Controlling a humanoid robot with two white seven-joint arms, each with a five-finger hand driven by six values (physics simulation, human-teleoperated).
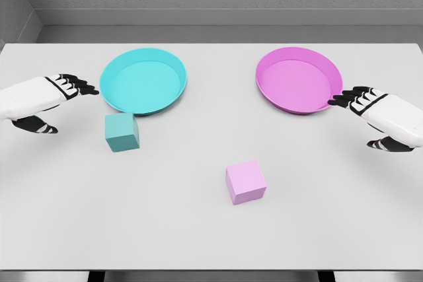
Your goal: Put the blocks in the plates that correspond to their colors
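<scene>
Since neither block has been picked up, the step in hand reads as the first reach, and these lines say how to do it well.

Left hand (56, 94): at nine o'clock of the table, fingers stretched out and loosely apart, thumb hanging below, holding nothing; its fingertips lie just beside the cyan plate's left rim.

Right hand (377, 110): at three o'clock, fingers likewise extended and empty, thumb low; its fingertips are at the magenta plate's lower right rim, though I cannot tell whether they touch it.

Teal block (121, 131): on the table at about nine o'clock from centre, just below the cyan plate (112, 94) and close to the left hand.

Pink block (245, 181): at about five o'clock from centre, well apart from both hands and from the magenta plate (334, 94), which sits at one o'clock.

Table (198, 229): white and flat; both plates rest on it at the far side, both empty.

Best first move: I would send the left hand to the teal block, since it is the nearer pairing and the carry to eleven o'clock is short.

Approach: come down from above with thumb and fingers on opposite faces; the block sits slightly turned, so the wrist should match its angle.

Risk: a low sweep could nudge the plate rim or push the block away.

Release: lift clear over the raised rim, then set down inside the plate's flat middle.
</scene>
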